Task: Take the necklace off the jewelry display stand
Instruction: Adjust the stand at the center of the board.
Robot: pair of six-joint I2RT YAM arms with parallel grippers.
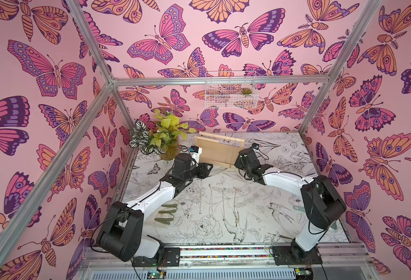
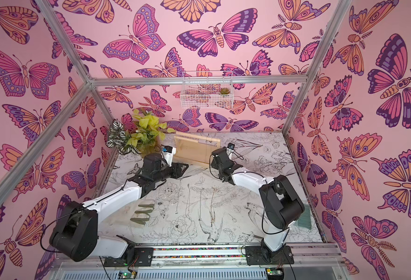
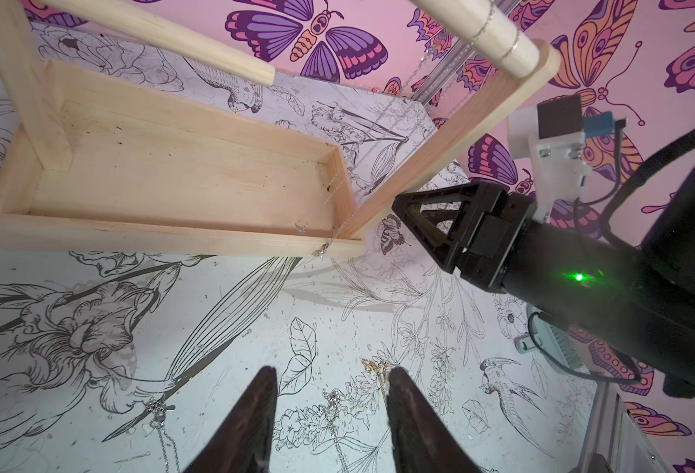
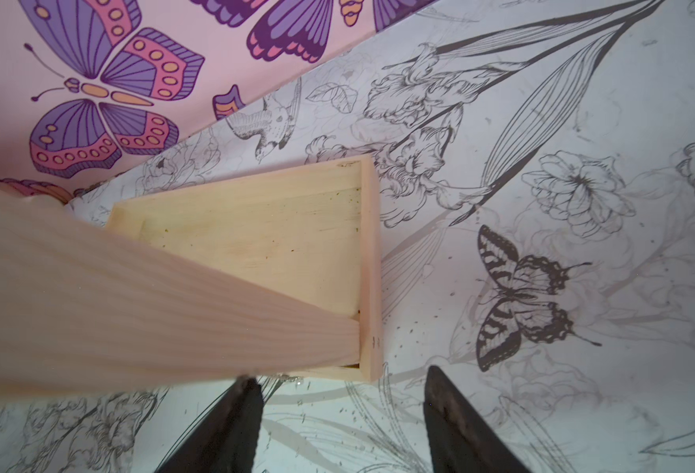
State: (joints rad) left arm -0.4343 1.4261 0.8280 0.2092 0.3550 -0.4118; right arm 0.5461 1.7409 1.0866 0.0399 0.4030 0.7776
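Table (image 1: 284, 150): stand (image 1: 214, 151) upright at far centre. Left gripper (image 3: 331, 409) hovers over the table on the stand's near side, apart from it, fingers spread, nothing between. Right gripper (image 4: 345, 413) is at the stand's right end, fingers spread, empty. One finger (image 4: 241, 409) is just beside the right upright's foot; contact unclear. Stand is pale bare wood: shallow tray base, two uprights, round crossbar. Necklace (image 3: 481, 22) is a thin silver chain looped over the crossbar's right end. It hangs beside the right upright, its lower end draped on the base's near rim.
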